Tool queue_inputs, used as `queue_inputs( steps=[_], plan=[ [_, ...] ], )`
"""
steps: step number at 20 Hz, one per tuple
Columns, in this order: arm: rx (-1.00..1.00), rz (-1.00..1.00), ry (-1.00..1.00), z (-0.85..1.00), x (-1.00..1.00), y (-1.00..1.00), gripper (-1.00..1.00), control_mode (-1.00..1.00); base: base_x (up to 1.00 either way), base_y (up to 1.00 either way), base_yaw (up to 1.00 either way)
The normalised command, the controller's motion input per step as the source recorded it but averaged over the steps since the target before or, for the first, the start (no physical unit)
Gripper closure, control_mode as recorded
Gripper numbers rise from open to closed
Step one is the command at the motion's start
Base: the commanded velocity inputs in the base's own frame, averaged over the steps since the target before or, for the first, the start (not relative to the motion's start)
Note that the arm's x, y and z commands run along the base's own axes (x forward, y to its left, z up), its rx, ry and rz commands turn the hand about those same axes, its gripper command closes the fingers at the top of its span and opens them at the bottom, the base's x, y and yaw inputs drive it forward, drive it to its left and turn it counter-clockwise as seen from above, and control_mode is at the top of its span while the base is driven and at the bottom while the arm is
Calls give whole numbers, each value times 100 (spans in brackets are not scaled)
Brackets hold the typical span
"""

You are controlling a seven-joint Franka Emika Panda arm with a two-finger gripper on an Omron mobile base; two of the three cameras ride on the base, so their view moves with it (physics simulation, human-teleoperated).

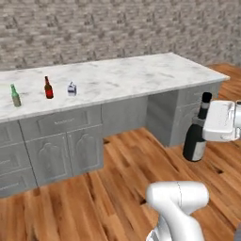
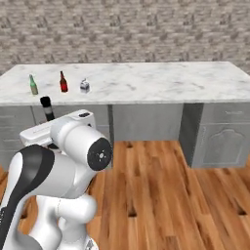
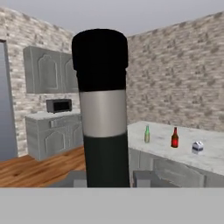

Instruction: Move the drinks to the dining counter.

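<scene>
My gripper (image 1: 207, 126) is shut on the neck of the tall black wine bottle (image 1: 195, 140), which hangs upright over the wooden floor, in front of the dining counter (image 1: 141, 70). In the hand view the bottle's neck (image 3: 104, 109) rises between the fingertips (image 3: 75, 178). In the right base view its cap (image 2: 46, 107) pokes out behind my arm. On the counter's left part stand the green glass bottle (image 1: 16, 95), the red-brown beer bottle (image 1: 48, 88) and the small milk carton (image 1: 71, 89), all upright and apart.
Grey drawer and cabinet fronts (image 1: 61, 146) face me under the slab. A brick wall (image 1: 117, 28) runs behind it. In the hand view a microwave (image 3: 58, 105) sits on a far counter under wall cabinets. Wooden floor (image 1: 94, 202) lies between me and the counter.
</scene>
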Motion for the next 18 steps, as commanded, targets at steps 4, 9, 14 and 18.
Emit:
queue_inputs(
  steps=[4,9,14,18],
  plan=[
    [0,0,0,0,0,0,100,100,100,-69,28],
    [0,0,0,0,0,0,100,100,100,-80,22],
    [0,0,0,0,0,0,100,100,100,-23,16],
    [0,0,0,0,0,0,100,100,100,36,-2]
  ],
)
